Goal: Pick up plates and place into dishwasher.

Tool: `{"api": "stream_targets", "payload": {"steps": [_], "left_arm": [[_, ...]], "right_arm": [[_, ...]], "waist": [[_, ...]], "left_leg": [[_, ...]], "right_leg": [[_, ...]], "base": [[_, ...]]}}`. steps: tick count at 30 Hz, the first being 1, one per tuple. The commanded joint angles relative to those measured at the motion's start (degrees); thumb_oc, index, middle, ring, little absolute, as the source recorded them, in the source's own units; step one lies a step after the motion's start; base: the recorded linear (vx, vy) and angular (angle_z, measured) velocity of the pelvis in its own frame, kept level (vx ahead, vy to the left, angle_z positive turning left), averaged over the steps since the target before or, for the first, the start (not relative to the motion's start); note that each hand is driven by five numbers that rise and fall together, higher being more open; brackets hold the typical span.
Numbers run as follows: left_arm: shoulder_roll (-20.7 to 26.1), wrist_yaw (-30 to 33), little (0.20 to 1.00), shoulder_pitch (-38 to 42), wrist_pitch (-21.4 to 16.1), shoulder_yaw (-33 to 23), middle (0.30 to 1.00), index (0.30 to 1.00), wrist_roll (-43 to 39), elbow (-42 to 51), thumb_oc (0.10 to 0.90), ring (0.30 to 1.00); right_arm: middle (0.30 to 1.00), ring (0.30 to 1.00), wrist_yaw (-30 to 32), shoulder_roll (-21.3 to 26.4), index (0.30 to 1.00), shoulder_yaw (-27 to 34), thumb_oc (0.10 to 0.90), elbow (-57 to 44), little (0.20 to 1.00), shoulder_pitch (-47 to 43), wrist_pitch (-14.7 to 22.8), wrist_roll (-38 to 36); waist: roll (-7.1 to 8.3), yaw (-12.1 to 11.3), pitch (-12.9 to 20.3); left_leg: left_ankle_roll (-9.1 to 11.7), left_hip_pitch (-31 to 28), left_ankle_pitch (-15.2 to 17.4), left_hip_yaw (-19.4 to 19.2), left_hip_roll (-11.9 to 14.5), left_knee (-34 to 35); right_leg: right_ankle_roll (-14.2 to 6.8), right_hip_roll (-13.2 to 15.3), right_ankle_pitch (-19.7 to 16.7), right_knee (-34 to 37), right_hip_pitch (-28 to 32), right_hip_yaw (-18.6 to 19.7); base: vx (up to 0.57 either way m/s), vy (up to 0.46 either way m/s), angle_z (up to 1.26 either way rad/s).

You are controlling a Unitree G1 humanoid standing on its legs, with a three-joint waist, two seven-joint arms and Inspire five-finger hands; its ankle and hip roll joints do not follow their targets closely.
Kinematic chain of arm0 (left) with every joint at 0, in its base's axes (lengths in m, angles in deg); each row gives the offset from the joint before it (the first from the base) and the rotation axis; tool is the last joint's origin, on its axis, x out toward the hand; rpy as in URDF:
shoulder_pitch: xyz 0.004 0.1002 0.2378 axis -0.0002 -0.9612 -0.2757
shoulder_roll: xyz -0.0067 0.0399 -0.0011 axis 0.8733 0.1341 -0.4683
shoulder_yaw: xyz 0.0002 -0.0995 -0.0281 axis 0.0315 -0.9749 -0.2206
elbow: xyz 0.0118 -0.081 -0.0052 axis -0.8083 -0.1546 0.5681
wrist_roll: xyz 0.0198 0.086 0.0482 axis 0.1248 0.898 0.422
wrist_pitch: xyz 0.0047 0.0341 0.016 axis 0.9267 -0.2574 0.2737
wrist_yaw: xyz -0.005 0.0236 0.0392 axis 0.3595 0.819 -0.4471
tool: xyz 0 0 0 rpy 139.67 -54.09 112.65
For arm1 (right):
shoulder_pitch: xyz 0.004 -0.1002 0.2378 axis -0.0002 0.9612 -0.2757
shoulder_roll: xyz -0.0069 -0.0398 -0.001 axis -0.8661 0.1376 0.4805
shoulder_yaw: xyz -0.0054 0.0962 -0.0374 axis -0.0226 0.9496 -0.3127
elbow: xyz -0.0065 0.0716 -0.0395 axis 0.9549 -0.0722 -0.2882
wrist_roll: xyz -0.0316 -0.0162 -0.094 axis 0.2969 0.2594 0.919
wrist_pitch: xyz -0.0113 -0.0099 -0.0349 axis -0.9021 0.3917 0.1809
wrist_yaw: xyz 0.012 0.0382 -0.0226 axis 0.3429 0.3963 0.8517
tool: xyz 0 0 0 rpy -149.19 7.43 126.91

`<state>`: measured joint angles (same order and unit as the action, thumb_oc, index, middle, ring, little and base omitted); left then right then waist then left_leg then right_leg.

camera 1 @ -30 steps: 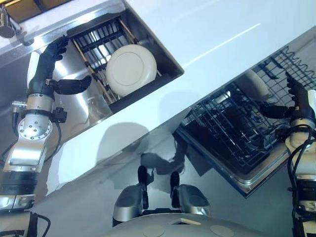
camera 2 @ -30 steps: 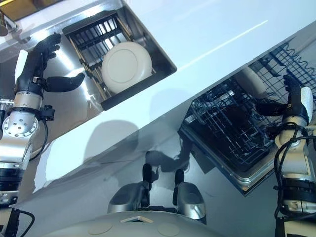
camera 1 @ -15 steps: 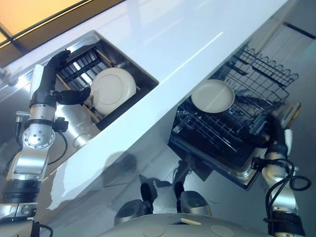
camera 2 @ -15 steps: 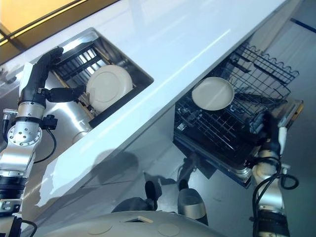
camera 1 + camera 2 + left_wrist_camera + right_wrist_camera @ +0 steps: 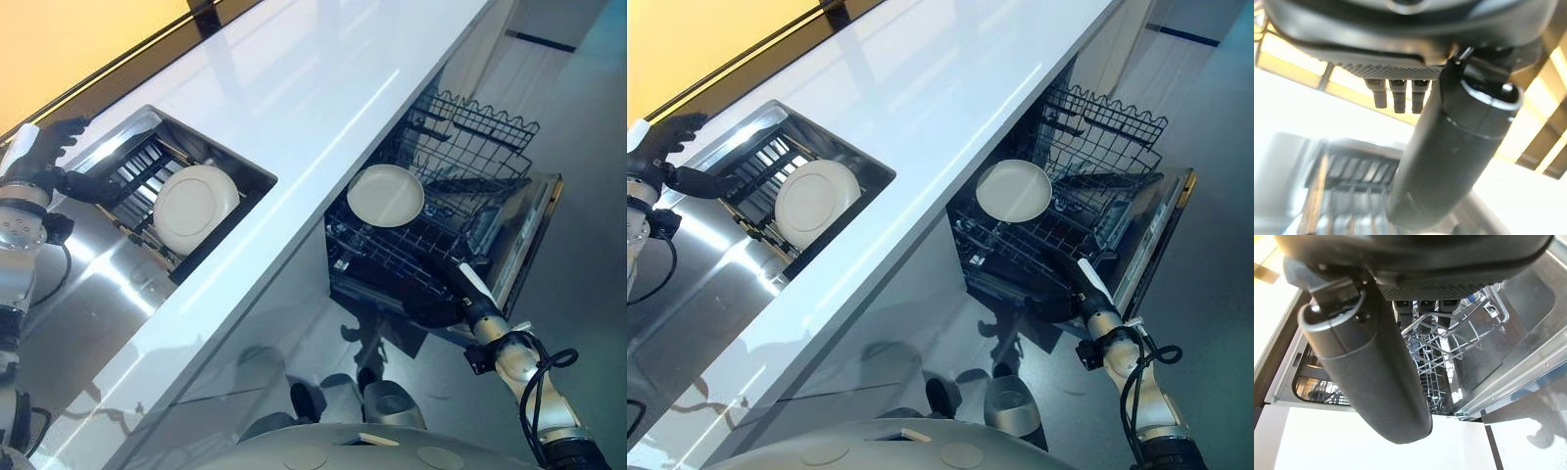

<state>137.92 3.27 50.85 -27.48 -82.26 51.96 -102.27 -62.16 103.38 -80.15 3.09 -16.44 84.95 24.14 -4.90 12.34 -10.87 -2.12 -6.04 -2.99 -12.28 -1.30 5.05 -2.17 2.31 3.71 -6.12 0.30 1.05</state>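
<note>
Right hand [image 5: 441, 294]: at the near edge of the dishwasher rack [image 5: 470, 147], low beside the open door [image 5: 534, 235]; fingers extended and relaxed, grasping nothing. Rack: pulled out below the counter [image 5: 323, 88], wire tines upright. Plate [image 5: 386, 195], cream: lying in the rack, on the counter side, apart from the right hand; judged already loaded. Counter: white, long, running above the rack toward the sink [image 5: 88, 294]. Second plate [image 5: 195, 204], cream: leaning in the drying rack [image 5: 147, 171] set in the sink, untouched. Left hand [image 5: 49, 162]: at the drying rack's far end, beyond the sink plate and not touching it; fingers spread, released, empty. Progress: one plate stowed as far as visible; the sink plate remains to be lifted and carried across.
</note>
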Motion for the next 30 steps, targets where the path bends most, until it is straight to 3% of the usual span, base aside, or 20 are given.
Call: {"api": "stream_targets", "payload": {"steps": [1, 7, 12, 18, 25, 30], "left_arm": [[7.2, -2.4, 0.900, 8.7, 0.8, 1.7, 0.900, 0.900, -1.8, -3.0, 0.800, 0.900], [8.6, -12.1, 0.900, 10.0, 4.2, 5.6, 0.900, 0.900, -4.1, -7.7, 0.800, 0.900], [8.0, -14.0, 0.900, 8.7, 3.1, 6.2, 0.900, 0.900, -11.5, -7.2, 0.800, 0.900], [4.3, -10.9, 0.900, 10.5, 2.5, 7.5, 0.900, 0.900, -18.6, -6.8, 0.800, 0.900], [0.7, -5.1, 0.900, 13.3, 1.0, 10.0, 0.900, 0.900, -21.1, -8.7, 0.800, 0.900], [0.0, 2.9, 0.900, 16.3, 0.0, 10.2, 0.900, 0.900, -22.7, -9.3, 0.800, 0.900]], "right_arm": [[0.900, 0.900, -3.4, 2.6, 0.900, -4.1, 0.800, -6.8, 0.900, -0.4, 6.4, -0.2], [0.900, 0.900, -4.2, 4.7, 0.900, -5.0, 0.800, -7.5, 0.900, 0.2, 4.4, -0.4], [0.900, 0.900, -3.6, 6.4, 0.900, -5.4, 0.800, -7.6, 0.900, 1.6, 4.5, -0.6], [0.900, 0.900, -2.7, 7.7, 0.900, -6.0, 0.800, -7.0, 0.900, 1.9, 4.5, -0.6], [0.900, 0.900, -1.1, 10.2, 0.900, -5.8, 0.800, -7.0, 0.900, 1.2, 4.7, -1.5], [0.900, 0.900, 0.8, 10.9, 0.900, -6.4, 0.800, -6.3, 0.900, 0.7, 5.2, -1.8]], "waist": [[-0.72, 1.4, 3.1], [-0.75, 1.8, 2.4], [-1.03, 2.2, 1.1], [-1.84, 3.2, -0.6], [-3.29, 4.6, -4.2], [-3.43, 5.2, -6.5]], "left_leg": [[-1.8, 0.9, 9.6, 1.1, -4.7, -5.0], [-1.9, 1.2, 9.8, 0.9, -4.9, -5.4], [-2.1, 2.0, 10.2, 0.4, -5.2, -6.3], [-2.0, 3.2, 9.8, -0.2, -5.8, -6.3], [-1.5, 6.0, 8.6, -0.6, -6.4, -6.2], [-1.2, 7.6, 7.8, -1.0, -6.3, -6.0]], "right_leg": [[-7.9, 0.4, -1.3, -7.0, -5.4, 1.9], [-8.0, 0.4, -1.6, -6.5, -6.0, 2.2], [-8.0, 0.5, -1.8, -6.3, -7.3, 2.2], [-7.7, 0.5, -2.2, -7.4, -9.8, 2.4], [-6.9, 0.0, -1.5, -8.0, -12.7, 3.1], [-6.6, -0.5, -1.3, -7.8, -14.1, 3.4]], "base": [[0.07, 0.023, 0.00], [0.07, 0.028, -0.04], [0.08, 0.045, -0.04], [0.08, 0.064, -0.07], [0.02, 0.071, -0.01], [0.00, 0.004, -0.04]]}}
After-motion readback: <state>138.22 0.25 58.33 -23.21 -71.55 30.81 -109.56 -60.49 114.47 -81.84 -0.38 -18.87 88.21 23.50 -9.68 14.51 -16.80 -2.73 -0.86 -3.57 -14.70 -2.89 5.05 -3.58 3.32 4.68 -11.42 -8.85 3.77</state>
